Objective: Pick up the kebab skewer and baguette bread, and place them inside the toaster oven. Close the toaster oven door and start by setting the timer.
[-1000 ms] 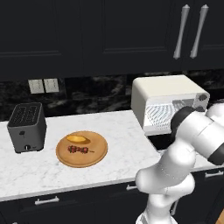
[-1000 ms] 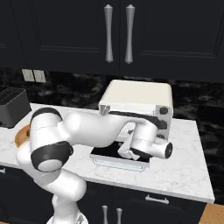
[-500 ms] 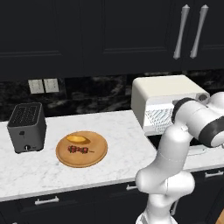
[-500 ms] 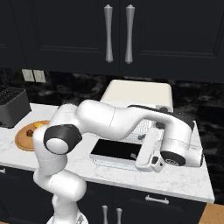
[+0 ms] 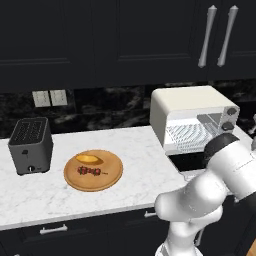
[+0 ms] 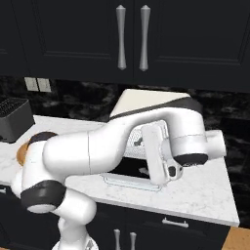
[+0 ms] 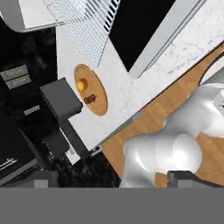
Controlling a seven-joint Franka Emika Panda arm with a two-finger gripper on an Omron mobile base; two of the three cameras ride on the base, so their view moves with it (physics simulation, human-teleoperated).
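White marble counter [image 5: 135,150] carries the cream-white toaster oven [image 5: 192,117], its black glass door [image 7: 148,30] folded down flat. Well left of the oven, a round wooden plate [image 5: 107,182] holds the golden baguette bread [image 5: 89,159] beside the dark kebab skewer [image 5: 90,171]. The gripper's fingers are apart.

White Franka arm with dark joints [image 6: 97,151] folded up pretty tight: thick upper link sweeping from low left up to the right in the right base view, then doubling back at the rounded wrist [image 6: 190,146]. Hand turned sideways off it, fingers pointing left. From the left base view, just a hunched white elbow [image 5: 210,195] with a dark joint band on top. Two-finger gripper [image 7: 114,179] spread wide – small dark finger tips [image 7: 188,177] far apart, nothing between them.
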